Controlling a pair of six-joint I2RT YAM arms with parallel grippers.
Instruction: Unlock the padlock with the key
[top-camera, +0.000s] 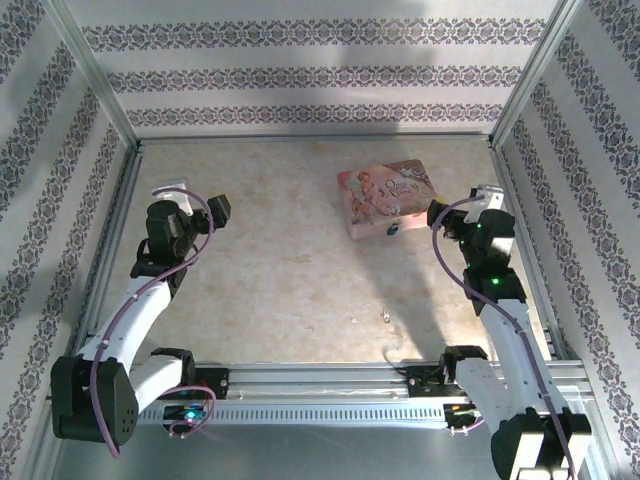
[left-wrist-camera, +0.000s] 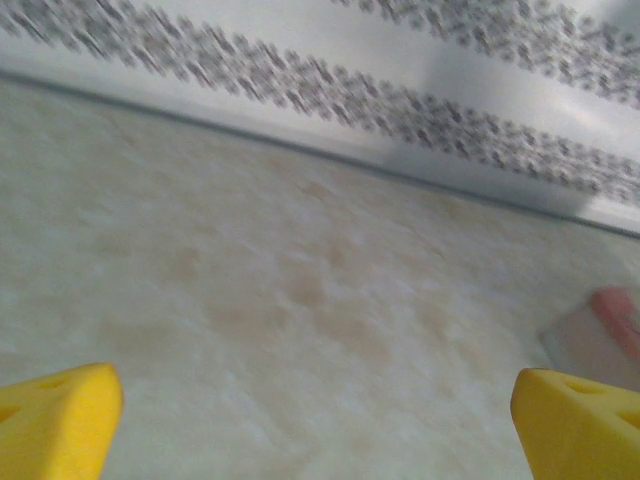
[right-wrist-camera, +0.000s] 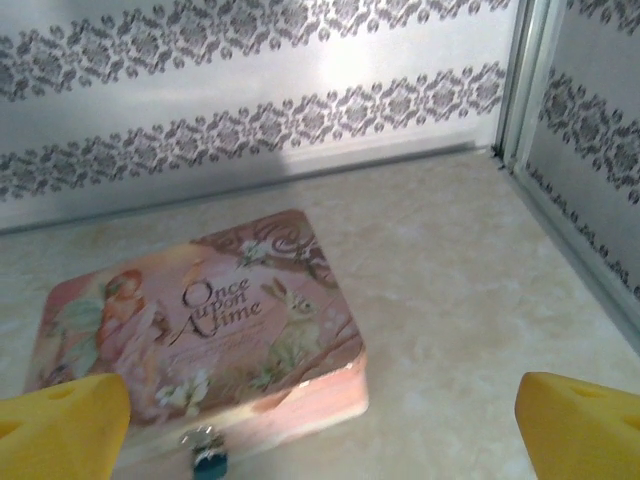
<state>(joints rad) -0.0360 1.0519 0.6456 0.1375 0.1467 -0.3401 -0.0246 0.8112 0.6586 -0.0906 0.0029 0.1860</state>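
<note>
**Desk** (top-camera: 280, 300): pale, mottled stone look. Striped patterned walls (top-camera: 300, 75) close it in on the left, far and right sides.

**Left claw** (left-wrist-camera: 318, 428): wide. Its yellow fingertips (left-wrist-camera: 55, 420) sit in the two bottom corners of the left wrist view, with bare desk between them and nothing held. From above, it hangs over the far left part of the desk, well apart from the task's things. A corner of the pink tin (left-wrist-camera: 612, 325) shows, blurred, at the right edge of that wrist view.

**Right claw** (right-wrist-camera: 320, 430): also wide. The yellow tips stand at the bottom corners of the right wrist view, with nothing gripped between them. From above, it sits just beside the tin's near right corner. It does not touch the tin.

**Pink tin:** lies flat on the far right part of the desk, lid up and turned a little askew. The lid shows a girl, a rabbit and the words "Once Upon A Time".

**Padlock** (right-wrist-camera: 207, 455): tiny, with a blue-teal body and a small metal shackle on top. It hangs at the middle of the tin's near side wall. In the right wrist view it sits low in frame, just right of the left-hand fingertip. From above it is a blue speck on the tin's near edge.

**Key** (top-camera: 384, 317): a tiny pale sliver on bare desk, nearer than the tin and well apart from the padlock, roughly in line with it. It is too small to tell which way it points. Both claws are clear of it.
</note>
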